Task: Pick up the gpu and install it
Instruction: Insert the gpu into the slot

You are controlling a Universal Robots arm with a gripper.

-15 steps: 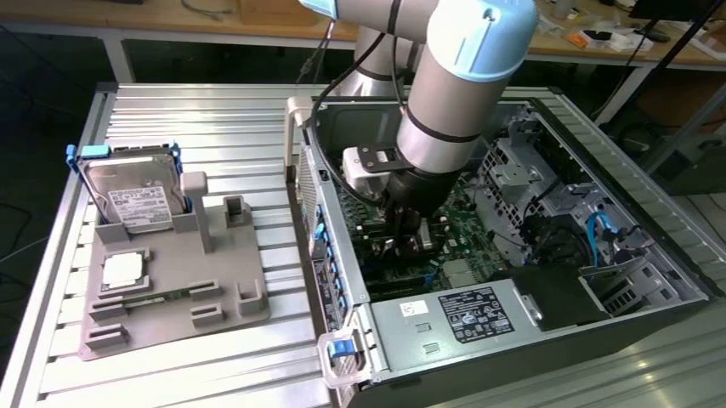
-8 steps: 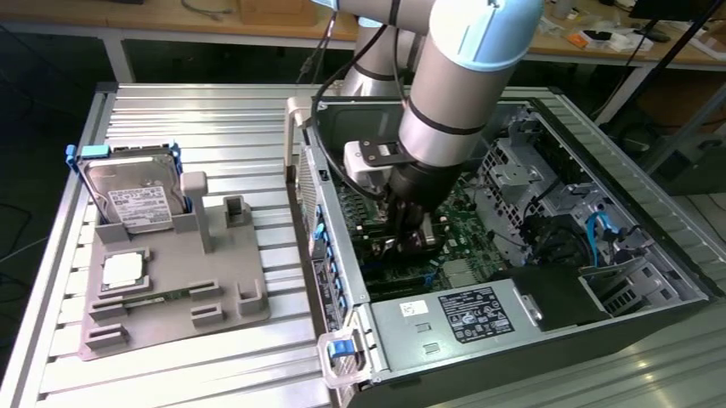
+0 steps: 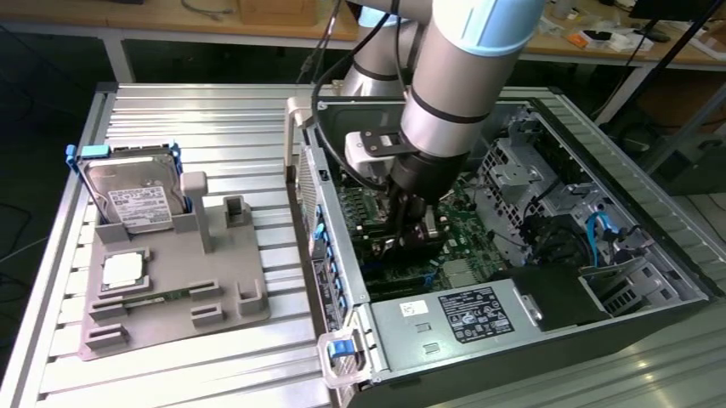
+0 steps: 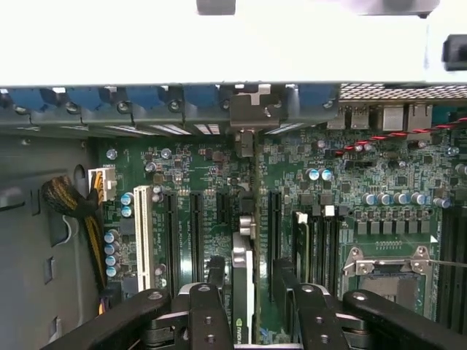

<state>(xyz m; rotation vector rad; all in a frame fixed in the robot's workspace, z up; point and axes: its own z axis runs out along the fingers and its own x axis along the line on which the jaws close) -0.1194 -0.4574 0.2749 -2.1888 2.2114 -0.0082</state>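
Inside the computer case (image 3: pixel 635 255), the gpu (image 4: pixel 243 292) stands edge-on, between the open jaws.

We see the computer case (image 3: pixel 499 280) lying open on the worktop (image 3: pixel 204 119) toward the exterior view's right edge, the fixture tray (image 3: pixel 170 289) just beside it toward the left edge. In the tray's far corner the hard drive (image 3: pixel 131 200) stands tilted in its holder; the processor (image 3: pixel 122 270) lies flat nearer the front, the memory stick (image 3: pixel 148 299) just before it. Inside the case, the gripper (image 4: pixel 243 306) hangs above the motherboard (image 4: pixel 379 182), the gpu (image 4: pixel 243 292) edge-on between its jaws, over the expansion slots (image 4: pixel 197 226).
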